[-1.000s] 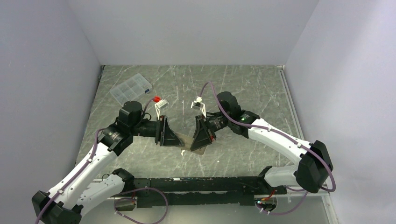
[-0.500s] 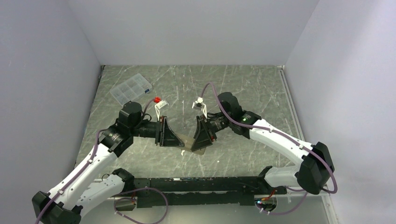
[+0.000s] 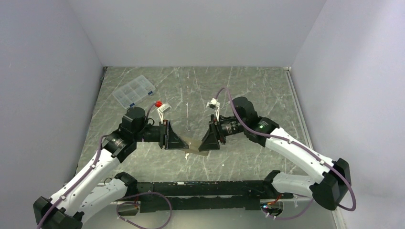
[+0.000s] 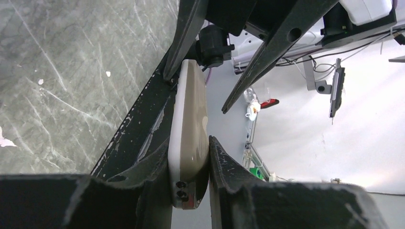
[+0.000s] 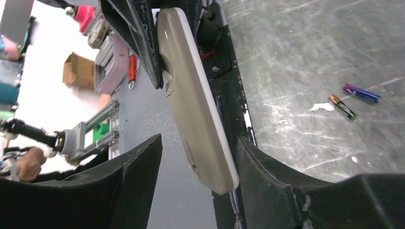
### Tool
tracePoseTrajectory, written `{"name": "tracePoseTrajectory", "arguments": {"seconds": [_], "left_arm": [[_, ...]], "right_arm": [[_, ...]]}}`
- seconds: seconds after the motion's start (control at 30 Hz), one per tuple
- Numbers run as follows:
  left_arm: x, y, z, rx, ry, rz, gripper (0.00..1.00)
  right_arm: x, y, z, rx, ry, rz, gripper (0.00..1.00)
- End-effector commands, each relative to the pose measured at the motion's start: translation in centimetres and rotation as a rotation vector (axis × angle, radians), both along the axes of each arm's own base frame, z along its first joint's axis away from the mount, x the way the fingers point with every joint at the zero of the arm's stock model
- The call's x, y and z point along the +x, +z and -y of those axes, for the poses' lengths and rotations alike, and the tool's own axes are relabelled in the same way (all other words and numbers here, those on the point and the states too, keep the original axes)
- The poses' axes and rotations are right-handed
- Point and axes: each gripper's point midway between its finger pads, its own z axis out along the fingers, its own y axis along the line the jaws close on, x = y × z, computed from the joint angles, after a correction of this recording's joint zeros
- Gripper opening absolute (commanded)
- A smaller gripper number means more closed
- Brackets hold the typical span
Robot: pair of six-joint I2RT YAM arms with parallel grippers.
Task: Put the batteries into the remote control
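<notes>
From above, a clear compartment box [image 3: 133, 90] sat on the marbled table [image 3: 248, 86], well to the far left of the remote control [image 3: 192, 144]. The remote hung above the table's near middle, between the left gripper [image 3: 185, 147] and the right gripper [image 3: 201, 149], whose black fingers hid most of it.

The left wrist view showed the left gripper clamped on the near end of the remote, edge-on, with its plain beige back and white rim showing. At the remote's far end the right gripper's fingers [image 4: 267, 52] stood spread, one close against the casing and the other well off it.

In the right wrist view those jaws stood open, with a clear gap on the remote's beige side. The batteries [image 5: 361, 93], one purple and one reddish-dark, lay on the table to the remote's right, just beside a white scrap [image 5: 321, 107].
</notes>
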Motion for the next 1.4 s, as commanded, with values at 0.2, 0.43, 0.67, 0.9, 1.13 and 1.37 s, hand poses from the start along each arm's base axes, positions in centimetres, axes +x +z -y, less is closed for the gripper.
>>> {"name": "tracePoseTrajectory", "arguments": {"seconds": [0.2, 0.43, 0.67, 0.9, 1.13, 1.37], "left_arm": [[1.7, -0.1, -0.6, 0.023, 0.134, 0.027, 0.00], [2.7, -0.3, -0.7, 0.028, 0.200, 0.020, 0.00], [3.6, -1.1, -0.9, 0.033, 0.266, -0.009, 0.00], [4.1, -2.5, -0.8, 0.037, 0.295, -0.048, 0.00], [4.6, -3.3, -0.6, 0.032, 0.325, -0.084, 0.00], [4.8, -3.8, -0.6, 0.033, 0.343, -0.110, 0.00]], "right_arm": [[3.0, -0.2, 3.3, -0.080, -0.337, 0.121, 0.70], [3.8, -0.9, 5.0, -0.105, -0.480, 0.112, 0.70], [3.3, -0.2, 4.5, -0.013, -0.506, 0.042, 0.66], [3.2, 0.6, 3.8, 0.089, -0.532, -0.041, 0.63], [3.9, 0.5, 2.7, 0.129, -0.537, -0.101, 0.60], [4.4, 0.0, 1.7, 0.139, -0.531, -0.160, 0.58]]}}
